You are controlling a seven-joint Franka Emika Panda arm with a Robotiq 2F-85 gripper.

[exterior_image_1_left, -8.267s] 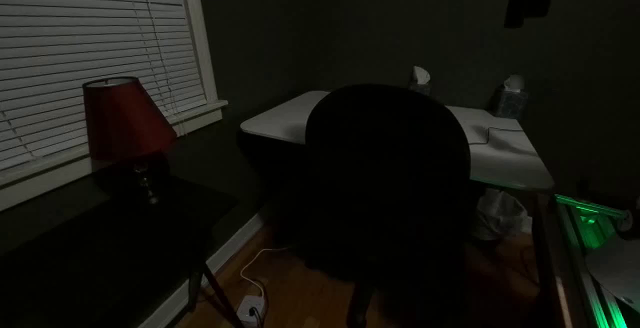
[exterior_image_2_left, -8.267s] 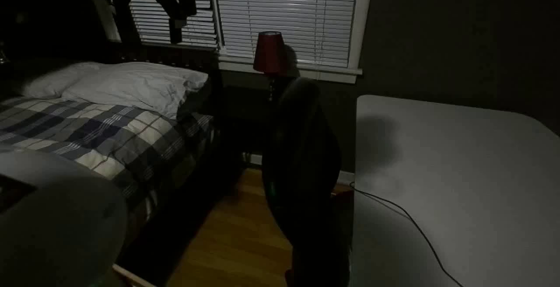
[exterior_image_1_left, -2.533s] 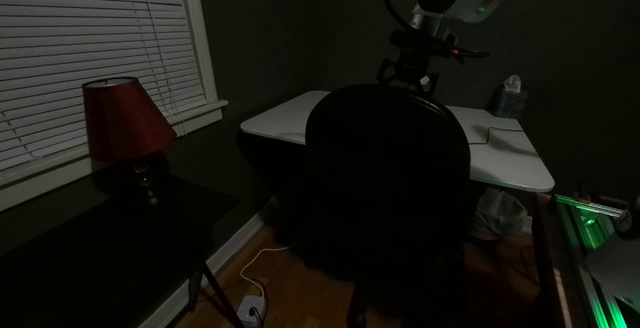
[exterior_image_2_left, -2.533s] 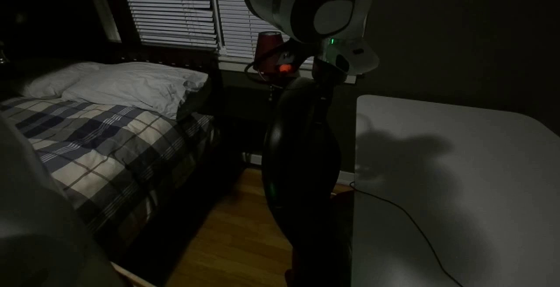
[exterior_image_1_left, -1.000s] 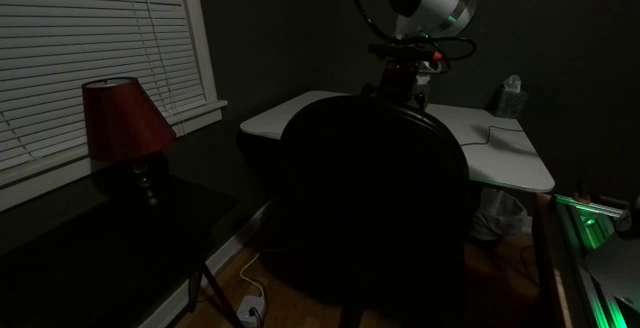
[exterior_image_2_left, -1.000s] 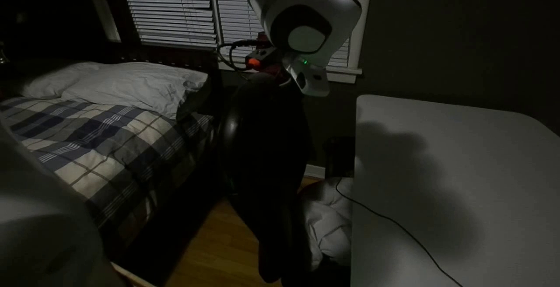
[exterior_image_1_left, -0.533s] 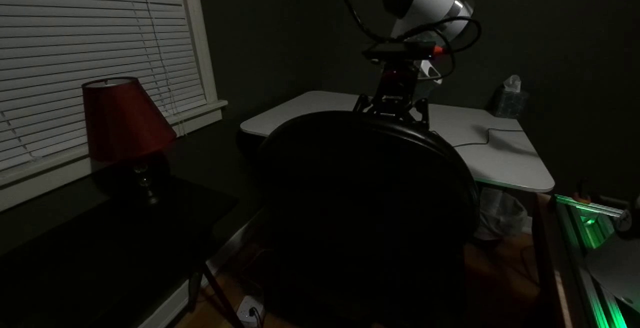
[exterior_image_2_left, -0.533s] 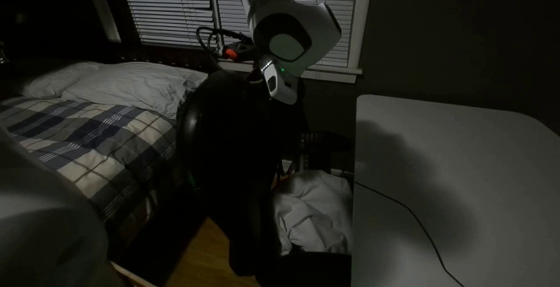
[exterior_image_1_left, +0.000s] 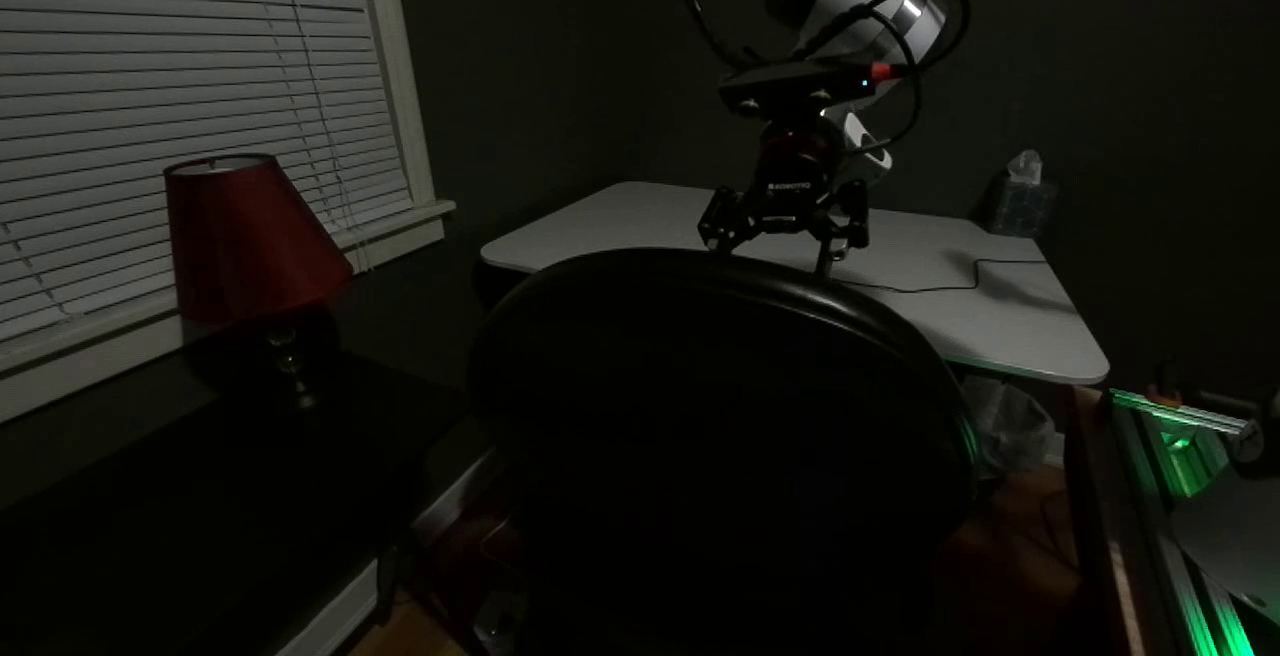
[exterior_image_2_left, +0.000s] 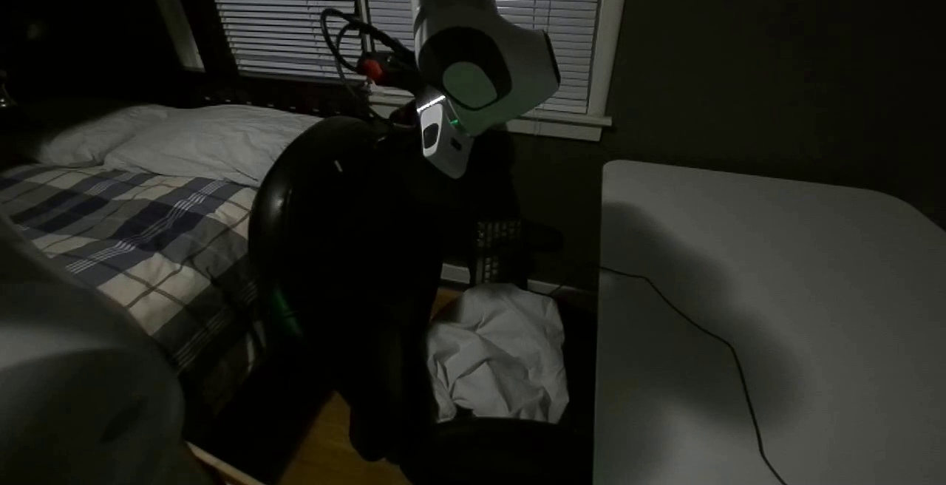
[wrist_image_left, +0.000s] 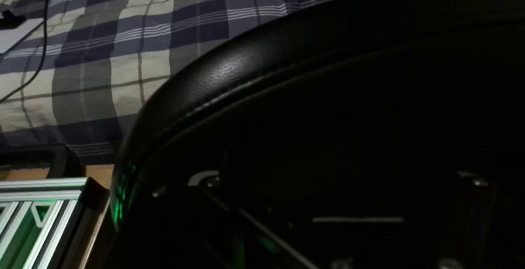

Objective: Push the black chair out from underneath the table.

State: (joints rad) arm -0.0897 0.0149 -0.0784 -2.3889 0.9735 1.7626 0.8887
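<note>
tissue box (exterior_image_1_left: 1022, 210) at table (exterior_image_1_left: 1010, 326) edge, tissue (exterior_image_1_left: 1025, 167) protruding

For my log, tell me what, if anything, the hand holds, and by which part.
Nothing, it seems: the hand stands open at the black chair's backrest; any contact is hidden from view.

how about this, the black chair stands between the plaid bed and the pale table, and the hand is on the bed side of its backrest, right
The side is wrong: the black chair does stand between the plaid bed and the pale table, but the hand is on the table side of its backrest; an exterior view shows it partly hidden behind the top edge.
</note>
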